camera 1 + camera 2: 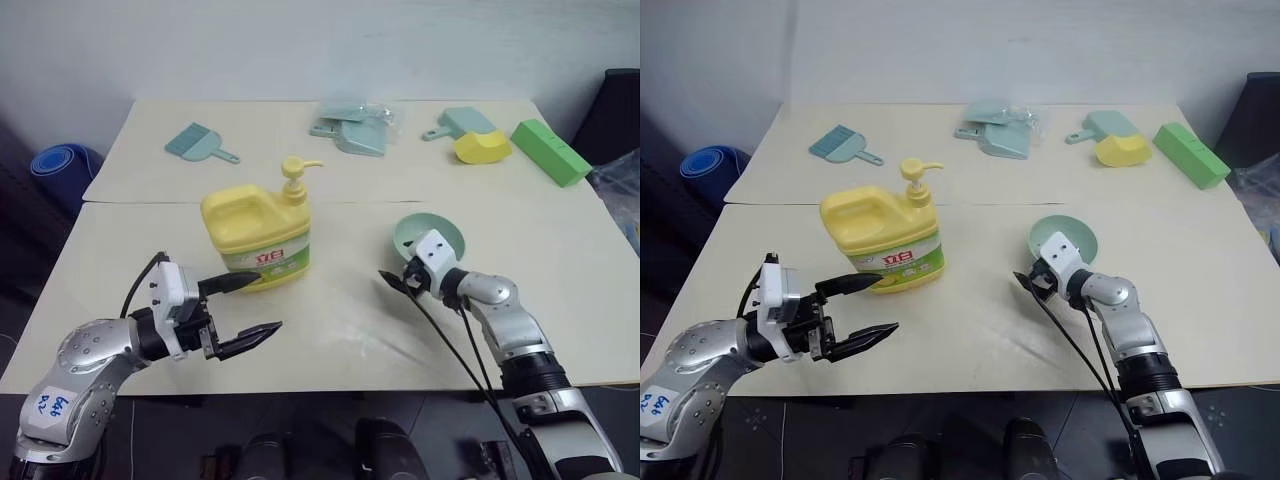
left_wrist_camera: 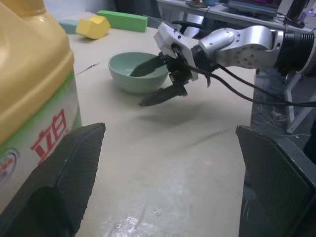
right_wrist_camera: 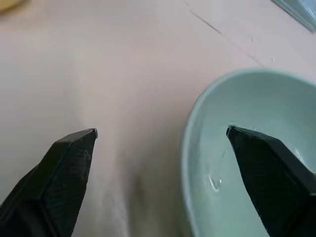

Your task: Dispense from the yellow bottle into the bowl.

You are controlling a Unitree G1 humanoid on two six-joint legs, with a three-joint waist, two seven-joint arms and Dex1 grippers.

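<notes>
Far across the desk (image 1: 150, 230): a mint brush (image 1: 196, 142) upper left, bagged dustpans (image 1: 352, 125) centre, yellow sponge (image 1: 481, 147) and green block (image 1: 549, 151) upper right.

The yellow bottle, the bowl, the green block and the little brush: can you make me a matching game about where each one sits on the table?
Things:
1. yellow bottle
2. bowl
3. green block
4. little brush

Places:
A. far right corner of the table
B. far left part of the table
C. right by the open left gripper
D. straddled at its rim by the open right gripper, one finger inside, one outside

Pairs: 1-C, 2-D, 3-A, 4-B
</notes>
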